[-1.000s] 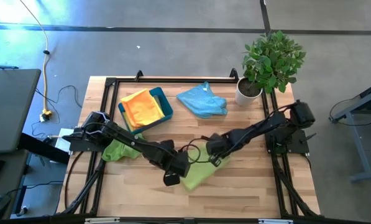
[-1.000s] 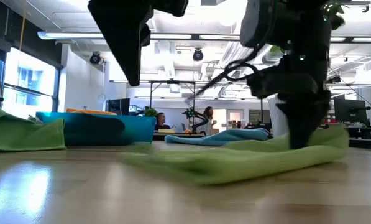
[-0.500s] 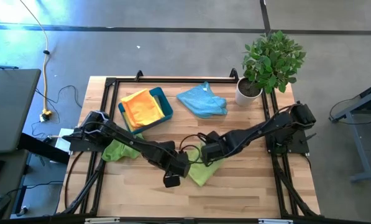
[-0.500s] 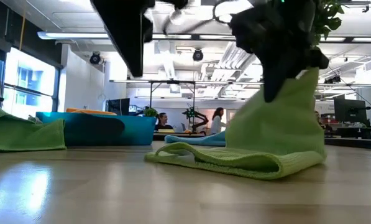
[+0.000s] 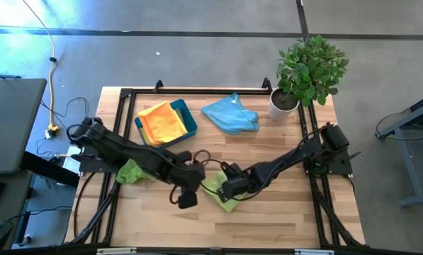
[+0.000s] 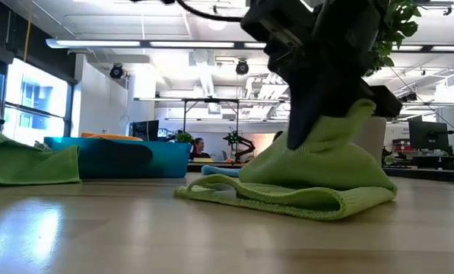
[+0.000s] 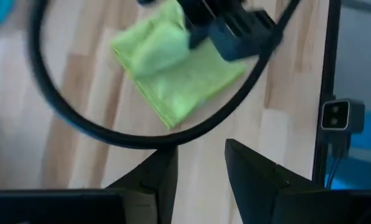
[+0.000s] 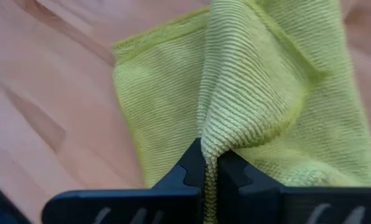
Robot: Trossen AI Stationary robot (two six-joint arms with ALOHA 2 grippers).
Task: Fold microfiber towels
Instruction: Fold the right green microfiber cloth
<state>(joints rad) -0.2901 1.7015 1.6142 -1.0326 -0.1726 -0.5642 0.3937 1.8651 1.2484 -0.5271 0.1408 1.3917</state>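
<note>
Right end effector (image 5: 224,190) pinches the lime towel (image 5: 218,191) mid-fold beside the teal tray (image 5: 190,120); left end effector (image 7: 197,171) hangs slightly open; blue towel (image 5: 230,113) unfolded.

Bare bench (image 5: 268,219) is lying open along the near edge; the left tool (image 5: 185,200) and right tool (image 5: 227,190) are crowding the middle around the lime towel (image 5: 218,190); the teal tray (image 5: 188,119), blue towel (image 5: 230,115) and potted plant (image 5: 307,71) are blocking the far side.

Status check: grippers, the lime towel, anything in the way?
Right gripper shut on lime towel, edge lifted over its lower half. Left gripper open beside it, empty. Nothing in the way.
</note>
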